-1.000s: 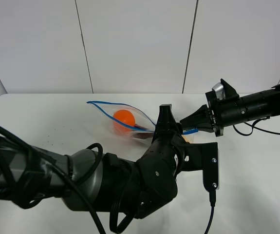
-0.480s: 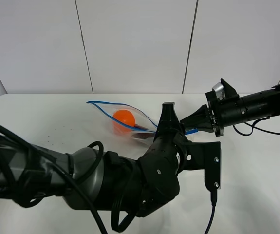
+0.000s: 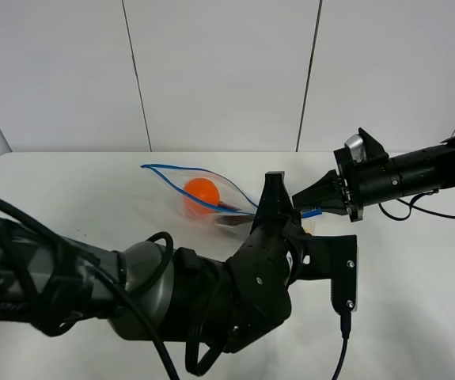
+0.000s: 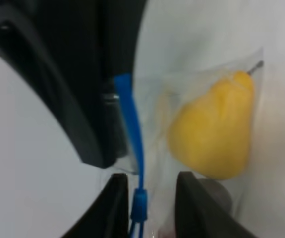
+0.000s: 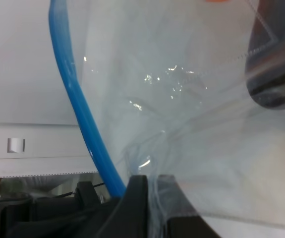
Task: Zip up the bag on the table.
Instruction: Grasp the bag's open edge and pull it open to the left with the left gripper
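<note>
The clear bag (image 3: 229, 212) lies on the white table (image 3: 61, 190), its blue zipper strip (image 3: 181, 167) gaping open above an orange ball (image 3: 202, 194). My right gripper (image 3: 316, 203) is shut on the bag's right end; in the right wrist view its fingers (image 5: 138, 198) pinch crinkled plastic beside the blue strip (image 5: 78, 109). My left gripper (image 3: 278, 202) is at the same end. In the left wrist view it (image 4: 152, 198) stands open, jaws on either side of the blue zipper slider (image 4: 140, 203). A yellow pear-shaped item (image 4: 214, 129) shows through the plastic.
My bulky black left arm (image 3: 211, 293) fills the front of the table and hides the bag's near right part. A black cable (image 3: 342, 348) hangs from its wrist camera mount. The right arm (image 3: 417, 170) reaches in from the right edge.
My left gripper's jaws have drawn closer together. The right gripper, the bag and the orange ball have stayed in place.
</note>
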